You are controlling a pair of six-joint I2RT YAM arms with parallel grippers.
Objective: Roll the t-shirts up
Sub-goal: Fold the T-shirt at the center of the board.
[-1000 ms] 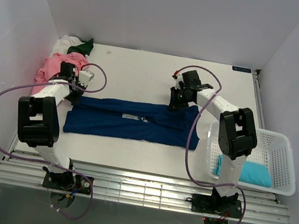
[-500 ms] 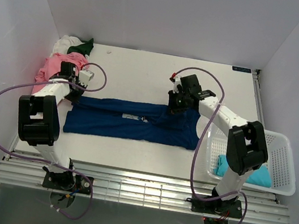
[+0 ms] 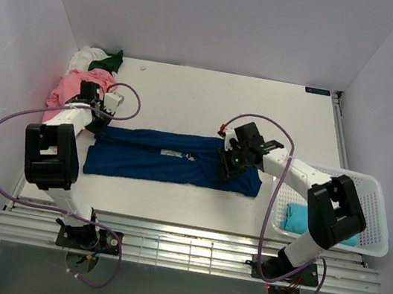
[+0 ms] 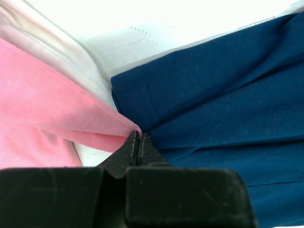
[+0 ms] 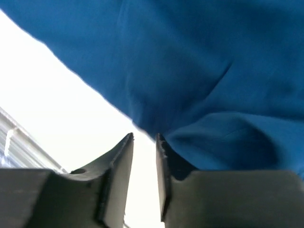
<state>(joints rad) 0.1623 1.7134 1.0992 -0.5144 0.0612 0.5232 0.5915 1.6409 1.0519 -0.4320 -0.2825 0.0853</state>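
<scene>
The navy blue cotton t-shirt (image 3: pixel 164 163) lies mid-table, folded into a long flat band and not yet rolled at all. The left gripper (image 4: pixel 137 138) sits at its left end, jaws pressed together where the pink t-shirt (image 4: pixel 42 99) meets navy; whether cloth is nipped I cannot tell. The right gripper (image 5: pixel 145 138) hovers at the band's near right edge, jaws slightly apart with nothing between them. A teal t-shirt (image 3: pixel 294 220) lies in the white plastic mesh basket (image 3: pixel 380 223) — seemingly finished. The pink one, a white t-shirt (image 3: pixel 83 59) and a dark green t-shirt (image 3: pixel 109 63) wait heaped in the far-left corner.

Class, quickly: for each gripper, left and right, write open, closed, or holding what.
Left gripper: closed at a corner of the navy t-shirt; whether it pinches cloth cannot be told.
Right gripper: slightly open, holding nothing.
</scene>
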